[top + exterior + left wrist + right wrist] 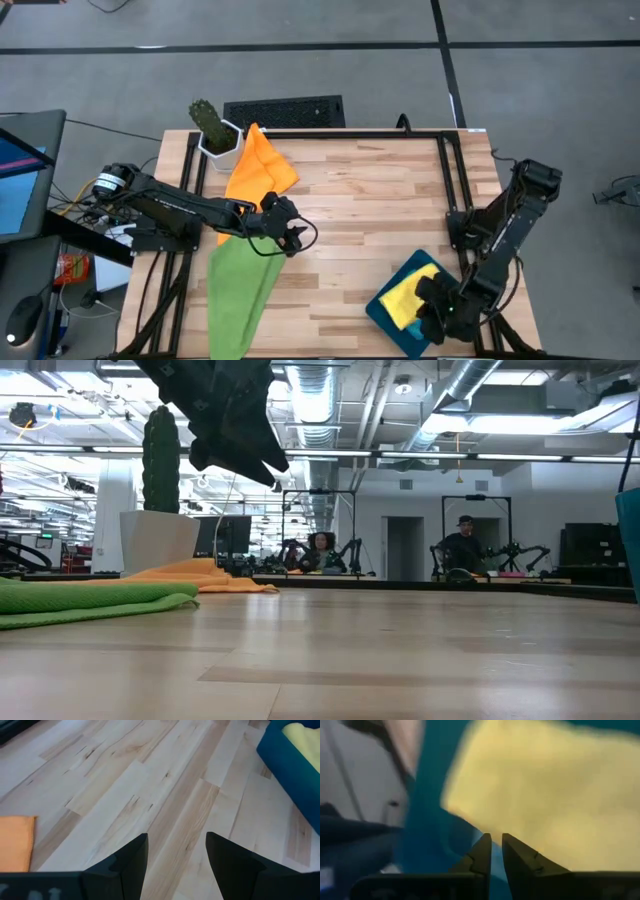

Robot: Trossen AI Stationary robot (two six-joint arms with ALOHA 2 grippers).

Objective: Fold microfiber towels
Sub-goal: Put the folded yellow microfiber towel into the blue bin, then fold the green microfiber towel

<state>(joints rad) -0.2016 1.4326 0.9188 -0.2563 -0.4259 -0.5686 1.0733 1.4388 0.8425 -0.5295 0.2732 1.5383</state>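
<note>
Four towels show on the wooden table [380,190] in the high view: an orange towel [258,168] at the upper left of the frame, a green towel [238,288] below it running off the lower left edge of the tabletop, and a yellow towel [408,298] lying over a light blue one in the teal tray [402,268] at the lower right. The orange and green cloths meet under the left arm, and a white pot with a cactus [212,128] stands just beside the orange towel's upper corner. The left gripper [291,232] hangs above bare wood at the centre left of the frame, right of the two cloths; in the left wrist view its fingers [131,860] stand well apart with only table planks between them, holding nothing. The right gripper [437,312] sits low over the tray at the lower right, at the lower edge of the yellow towel. In the right wrist view its fingers [481,854] are nearly together, a thin gap left between them, at the border of the yellow cloth and the light blue towel beneath it; whether they pinch any fabric cannot be told. In the low view two people sit far off in the room behind the table.
</note>
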